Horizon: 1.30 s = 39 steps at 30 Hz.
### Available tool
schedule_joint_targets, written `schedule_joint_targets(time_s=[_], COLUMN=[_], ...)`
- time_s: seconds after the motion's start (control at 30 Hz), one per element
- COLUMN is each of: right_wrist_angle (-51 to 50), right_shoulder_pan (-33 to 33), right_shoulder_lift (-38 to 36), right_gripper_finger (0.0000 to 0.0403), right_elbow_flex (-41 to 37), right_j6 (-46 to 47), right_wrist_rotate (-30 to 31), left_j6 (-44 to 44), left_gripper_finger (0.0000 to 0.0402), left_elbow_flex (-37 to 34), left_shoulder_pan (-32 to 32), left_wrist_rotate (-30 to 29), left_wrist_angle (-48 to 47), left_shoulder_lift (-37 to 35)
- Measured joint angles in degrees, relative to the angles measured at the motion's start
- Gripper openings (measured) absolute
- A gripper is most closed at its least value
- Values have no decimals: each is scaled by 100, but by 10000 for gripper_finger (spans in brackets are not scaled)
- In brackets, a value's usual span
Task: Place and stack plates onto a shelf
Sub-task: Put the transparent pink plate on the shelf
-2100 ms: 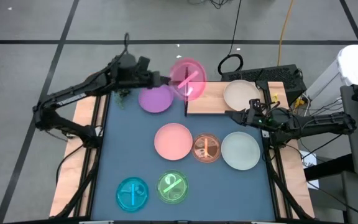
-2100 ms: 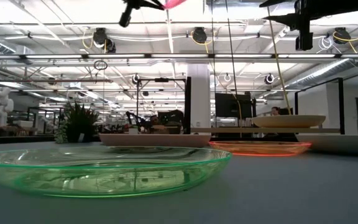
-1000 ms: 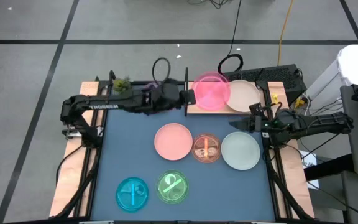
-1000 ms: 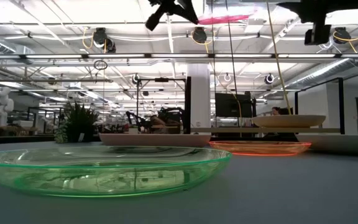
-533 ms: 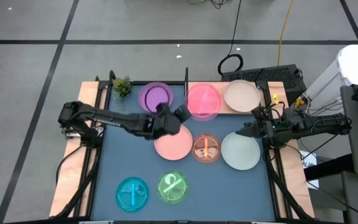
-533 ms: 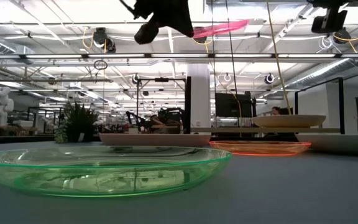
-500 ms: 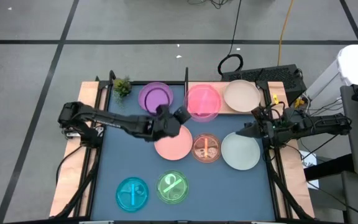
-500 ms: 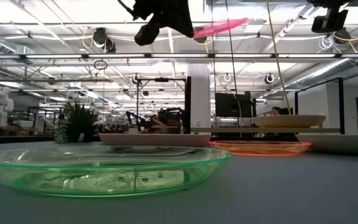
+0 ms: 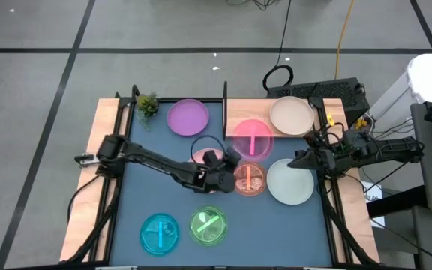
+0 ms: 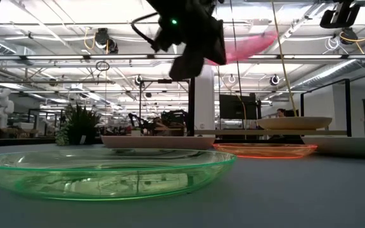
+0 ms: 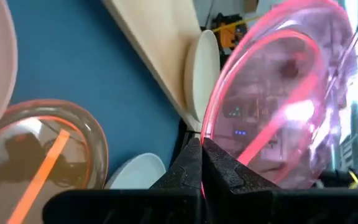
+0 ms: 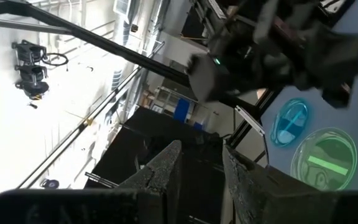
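Observation:
My left gripper (image 9: 233, 156) is shut on the translucent magenta plate (image 9: 252, 139), which hangs over the near edge of the light-wood shelf (image 9: 238, 112). A cream plate (image 9: 291, 114) lies on the shelf's right half. On the blue table lie the purple plate (image 9: 187, 116), the pink plate (image 9: 199, 156) mostly hidden under my left arm, the orange-brown plate (image 9: 250, 180), the mint-white plate (image 9: 289, 183), the cyan plate (image 9: 160, 232) and the green plate (image 9: 208, 225). My right gripper (image 9: 295, 160) stands open at the table's right edge, with nothing between its fingers. My left gripper pinches the magenta plate's rim (image 11: 204, 144) between its two fingers, one finger on each face. The fingers come from the table's near left, slanting a little downward. The plate (image 10: 249, 45) is lifted clear and tilted, its far edge higher than the held edge.
A thin black upright (image 9: 224, 105) stands at the shelf's left end. A small green plant (image 9: 147, 103) sits at the table's far left corner. Wooden side rails (image 9: 105, 187) run along both table sides. Bare blue table lies at the left (image 9: 145, 195).
My left gripper has come down and gone toward the table's near edge, rolling its wrist, still shut on the magenta plate. The plate has moved from above the shelf's left end to the shelf's near edge, and it is tilted.

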Motion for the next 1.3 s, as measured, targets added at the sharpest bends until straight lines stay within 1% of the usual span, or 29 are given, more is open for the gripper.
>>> schedule_joint_targets(time_s=[0.1, 0.3, 0.53, 0.7, 0.93, 1.13, 1.3], right_wrist_angle=[39, 69, 389, 427, 404, 391, 389], right_shoulder_pan=[0, 0, 0, 0, 0, 0, 0], right_shoulder_lift=[-7, -9, -10, -11, -11, -11, -11], right_gripper_finger=[100, 100, 100, 100, 100, 100, 100], right_elbow_flex=[0, 0, 0, 0, 2, 0, 1], right_j6=[-7, -47, -66, -68, -93, -165, -208], right_wrist_rotate=[-81, -148, -149, -149, -149, -149, -149], left_j6=[-239, -315, -356, -315, -358, -357, -306], left_gripper_finger=[0, 0, 0, 0, 0, 0, 0], left_elbow_flex=[238, 555, 557, 555, 555, 555, 555], left_shoulder_pan=[30, 259, 655, 851, 896, 1136, 1274], left_wrist_rotate=[-11, -3, 205, 367, 494, 773, 974], left_wrist_angle=[-35, -32, -701, -771, -1004, -1404, -1424], left_shoulder_lift=[272, 561, 582, 582, 582, 582, 582])
